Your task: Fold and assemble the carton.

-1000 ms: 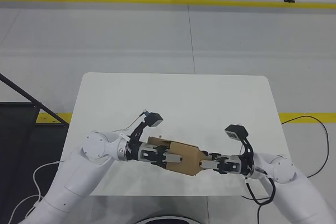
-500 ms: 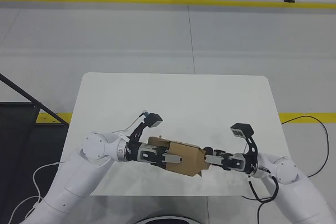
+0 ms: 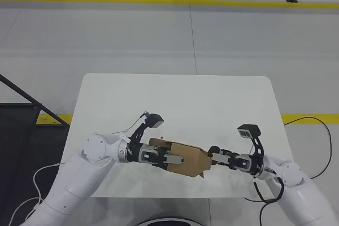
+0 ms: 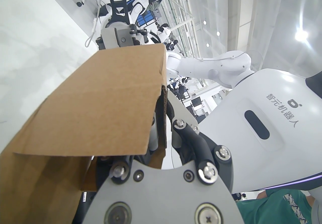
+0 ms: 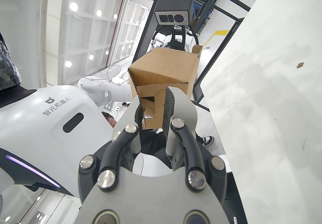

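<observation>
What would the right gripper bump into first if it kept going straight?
Most likely the loose flap, which sits right at the tip of the right gripper. Just behind it is the end of the carton.

Right gripper (image 5: 156,100): silver wrist plate, round silver screws, black linkage bars, grey fingers (image 5: 179,101) with black ribbed pads. Left gripper (image 4: 163,119): same build. Behind the claws: glossy white arms, white torso with black oval window, dark lettering, purple light strip.
</observation>
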`<act>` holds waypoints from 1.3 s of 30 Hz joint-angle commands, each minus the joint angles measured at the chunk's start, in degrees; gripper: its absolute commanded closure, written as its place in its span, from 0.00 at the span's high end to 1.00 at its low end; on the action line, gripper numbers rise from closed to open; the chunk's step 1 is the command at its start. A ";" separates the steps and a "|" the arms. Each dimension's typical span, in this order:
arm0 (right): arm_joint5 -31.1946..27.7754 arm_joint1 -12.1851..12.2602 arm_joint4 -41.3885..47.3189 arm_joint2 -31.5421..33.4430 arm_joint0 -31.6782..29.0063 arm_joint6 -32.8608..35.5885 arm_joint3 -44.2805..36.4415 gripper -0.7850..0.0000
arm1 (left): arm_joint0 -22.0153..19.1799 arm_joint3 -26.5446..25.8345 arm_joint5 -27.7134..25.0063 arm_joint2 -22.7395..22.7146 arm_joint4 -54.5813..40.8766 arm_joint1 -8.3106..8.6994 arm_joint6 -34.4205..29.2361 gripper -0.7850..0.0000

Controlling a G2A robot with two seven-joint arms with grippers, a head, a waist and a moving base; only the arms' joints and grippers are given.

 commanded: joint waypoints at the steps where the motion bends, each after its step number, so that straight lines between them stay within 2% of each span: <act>1: 0.60 -0.01 -0.51 -0.31 0.11 0.59 0.23 0.30 | -0.02 0.00 0.04 0.02 0.02 0.00 -0.01 0.00; 20: 0.77 -1.33 -5.09 -3.53 3.53 0.76 0.71 0.31 | -0.29 0.19 -0.02 0.24 -0.08 -0.09 -0.01 0.00; 24: -1.26 -1.38 -8.60 -2.62 2.56 -1.49 -0.17 0.33 | -0.25 0.30 -0.04 0.19 -0.26 -0.10 0.00 0.00; 32: -3.47 -1.09 -14.28 0.57 -1.28 -6.97 -3.78 0.27 | -0.20 0.39 -0.12 0.09 -0.34 -0.08 -0.17 0.00; 39: -3.05 -0.74 -20.00 3.66 -4.21 -10.99 -6.76 0.27 | -0.24 0.49 -0.03 0.10 -0.45 -0.10 -0.19 0.00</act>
